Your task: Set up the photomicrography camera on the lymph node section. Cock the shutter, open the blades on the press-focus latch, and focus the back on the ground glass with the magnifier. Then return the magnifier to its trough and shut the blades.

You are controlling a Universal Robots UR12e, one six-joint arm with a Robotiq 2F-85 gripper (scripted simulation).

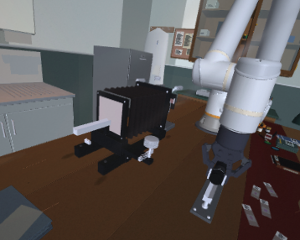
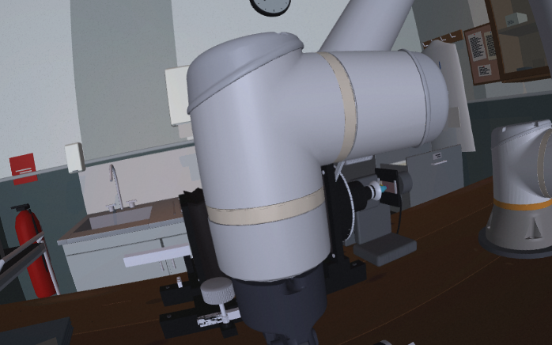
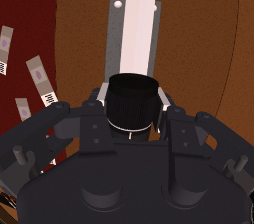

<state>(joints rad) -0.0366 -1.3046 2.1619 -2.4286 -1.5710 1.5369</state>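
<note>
The black ribbed magnifier (image 3: 131,105) stands at the far end of its grey trough (image 3: 135,38), whose pale groove runs away from it across the bench. It is held by my gripper (image 3: 132,101), closed around its barrel. In the side camera the magnifier (image 1: 217,174) sits in the gripper (image 1: 218,178) over the trough (image 1: 208,199), to the right of the bellows camera (image 1: 130,115). The camera's ground glass (image 1: 110,114) faces left and a knurled focus knob (image 1: 150,143) sticks out of its rail. The shutter end (image 2: 370,193) faces a grey stand.
The arm's grey elbow (image 2: 269,158) hides most of the camera in the second side camera. Several glass slides (image 3: 41,80) lie on a dark red mat (image 1: 279,193) to the right. The robot base (image 2: 522,206) stands behind. A grey folder (image 1: 15,214) lies at the bench's near left corner.
</note>
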